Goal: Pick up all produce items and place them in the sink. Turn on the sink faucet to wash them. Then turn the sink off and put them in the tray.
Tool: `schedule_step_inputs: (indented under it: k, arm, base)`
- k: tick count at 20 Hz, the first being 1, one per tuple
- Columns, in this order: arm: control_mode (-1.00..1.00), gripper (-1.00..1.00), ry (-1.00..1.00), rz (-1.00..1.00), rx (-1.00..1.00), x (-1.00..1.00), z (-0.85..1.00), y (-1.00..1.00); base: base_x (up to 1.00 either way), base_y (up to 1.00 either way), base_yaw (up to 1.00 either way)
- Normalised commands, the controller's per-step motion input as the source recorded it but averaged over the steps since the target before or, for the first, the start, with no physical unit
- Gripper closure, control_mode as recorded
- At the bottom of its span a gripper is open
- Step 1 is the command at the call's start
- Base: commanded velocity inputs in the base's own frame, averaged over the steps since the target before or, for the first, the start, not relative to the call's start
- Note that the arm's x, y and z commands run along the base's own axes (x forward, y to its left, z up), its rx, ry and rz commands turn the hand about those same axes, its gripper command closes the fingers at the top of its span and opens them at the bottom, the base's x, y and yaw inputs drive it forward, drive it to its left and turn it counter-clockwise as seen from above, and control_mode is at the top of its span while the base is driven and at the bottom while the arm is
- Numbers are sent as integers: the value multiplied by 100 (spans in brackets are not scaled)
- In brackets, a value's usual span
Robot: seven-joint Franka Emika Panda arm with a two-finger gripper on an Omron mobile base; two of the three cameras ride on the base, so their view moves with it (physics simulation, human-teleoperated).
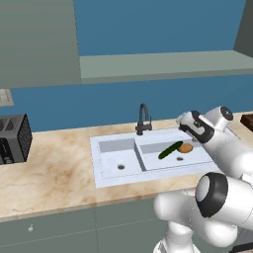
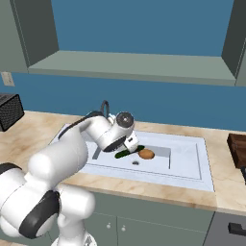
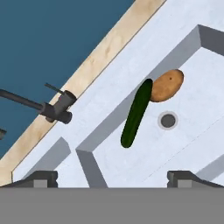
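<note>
A long dark green cucumber (image 1: 170,149) (image 3: 136,113) lies slanted in the larger basin of the pale sink (image 1: 106,170) (image 3: 199,109). One of its ends touches a small brown potato (image 1: 186,147) (image 3: 167,85), close to the dark drain (image 3: 168,120). My gripper (image 3: 113,178) (image 2: 130,142) hovers above that basin, open, with its two tips set wide apart and nothing between them. The black gooseneck faucet (image 1: 143,118) (image 3: 58,109) stands at the sink's back rim, left of the produce in the hand view. The dark brown tray (image 1: 247,120) (image 2: 237,149) rests on the counter to the right of the sink.
A black toaster (image 1: 14,138) (image 2: 9,110) stands on the marble counter (image 1: 54,168) far to the left. The smaller basin (image 1: 118,158) lies left of the larger one. A grey shelf (image 1: 163,64) runs along the blue wall above.
</note>
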Motion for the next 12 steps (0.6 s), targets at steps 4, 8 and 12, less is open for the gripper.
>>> schedule_step_inputs:
  k: [4,8,12]
  arm:
    - [-100,-100,-10,13,-17,-1,21,16]
    - [-100,-100,-12,8,-13,-5,0,12]
    - [-100,-100,-4,4,-4,-1,0,1]
  base:
    - [0,0,0]
    - [0,0,0]
    - [0,0,0]
